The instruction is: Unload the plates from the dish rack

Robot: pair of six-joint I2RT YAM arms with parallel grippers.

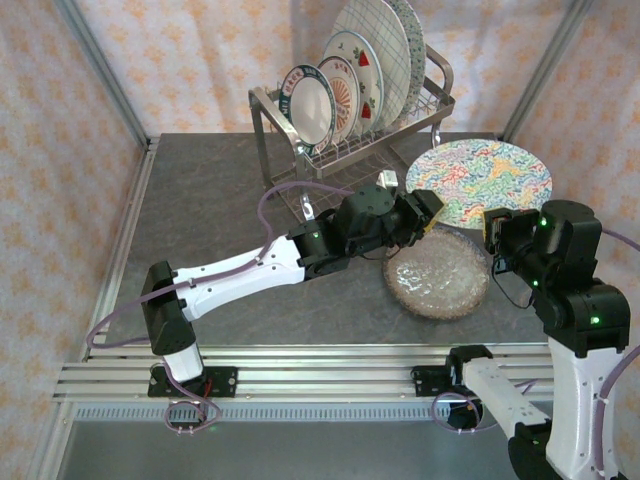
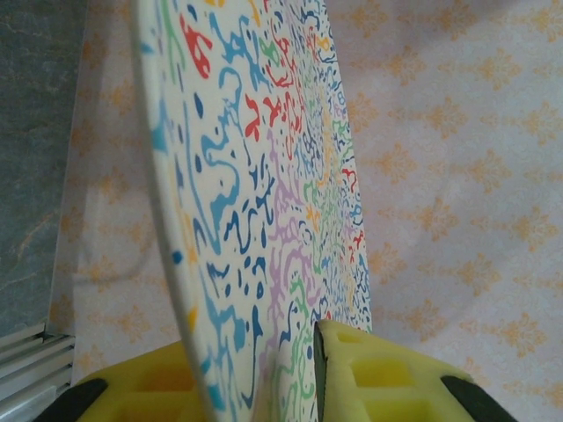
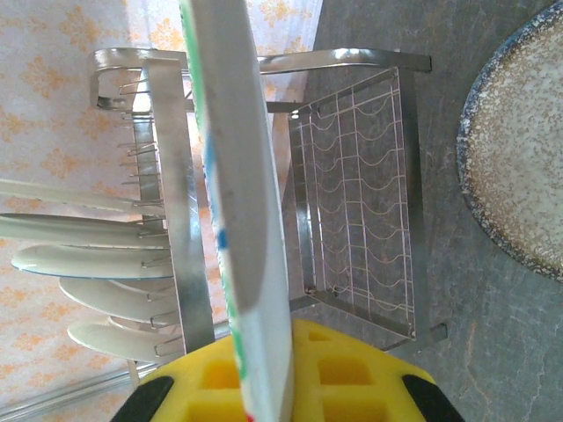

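A colourful squiggle-patterned plate point(image 1: 485, 180) hangs in the air right of the dish rack point(image 1: 350, 135), above the table. My left gripper point(image 1: 428, 212) is closing on its near-left rim, and the patterned face point(image 2: 255, 158) runs up between the yellow pads point(image 2: 387, 378). My right gripper point(image 1: 495, 232) is shut on the near-right rim, and the plate's edge point(image 3: 237, 176) stands between the right gripper's point(image 3: 264, 378) pads. Several plates point(image 1: 340, 90) stand upright in the rack's upper tier point(image 3: 88, 255). The lower wire tier point(image 3: 361, 202) holds nothing.
A grey glassy plate point(image 1: 440, 275) lies flat on the table just below the held plate, its speckled rim point(image 3: 519, 158) right of the rack. Patterned walls close in the back and both sides. Aluminium rails point(image 1: 300, 375) run along the near edge.
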